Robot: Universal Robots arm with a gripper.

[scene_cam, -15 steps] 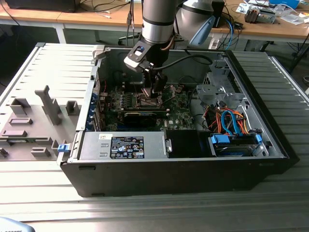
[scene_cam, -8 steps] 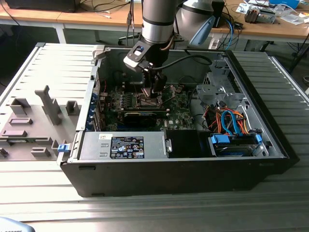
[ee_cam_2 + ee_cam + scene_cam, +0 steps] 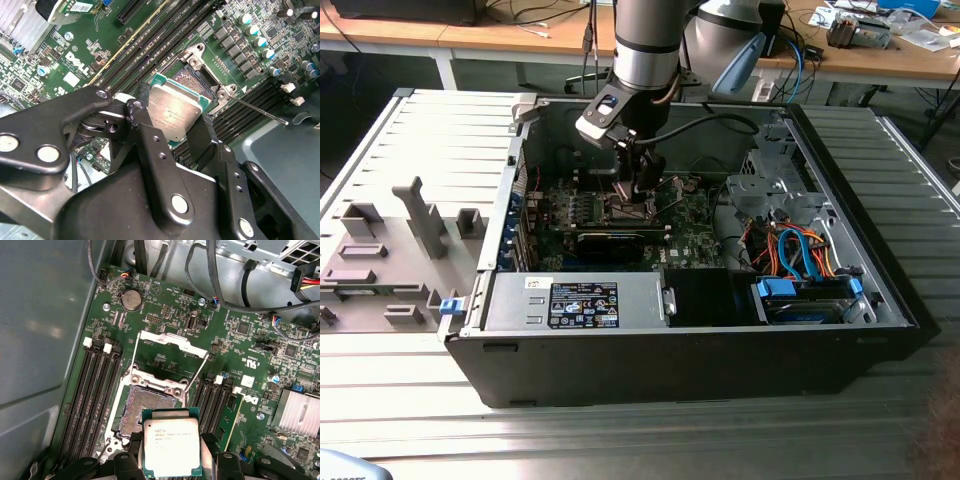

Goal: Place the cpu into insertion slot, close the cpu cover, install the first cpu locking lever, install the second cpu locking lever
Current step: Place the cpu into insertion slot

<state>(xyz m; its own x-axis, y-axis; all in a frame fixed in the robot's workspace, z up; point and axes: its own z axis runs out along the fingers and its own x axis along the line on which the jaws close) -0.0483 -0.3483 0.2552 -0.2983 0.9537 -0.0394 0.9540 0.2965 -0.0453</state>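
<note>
Slot (image 3: 142, 407) is left open, partly overhung by the gripped cpu (image 3: 172, 447), hemmed by raised levers (image 3: 197, 372) and flipped-up cover (image 3: 172, 342).

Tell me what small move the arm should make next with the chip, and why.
Probably a small sideways shift of the chip until it sits square over the socket. The gripper holds the chip by its edges, and in the first wrist view the chip overlaps just one corner of the open socket. The cover is swung up, so the socket looks unobstructed.
</note>
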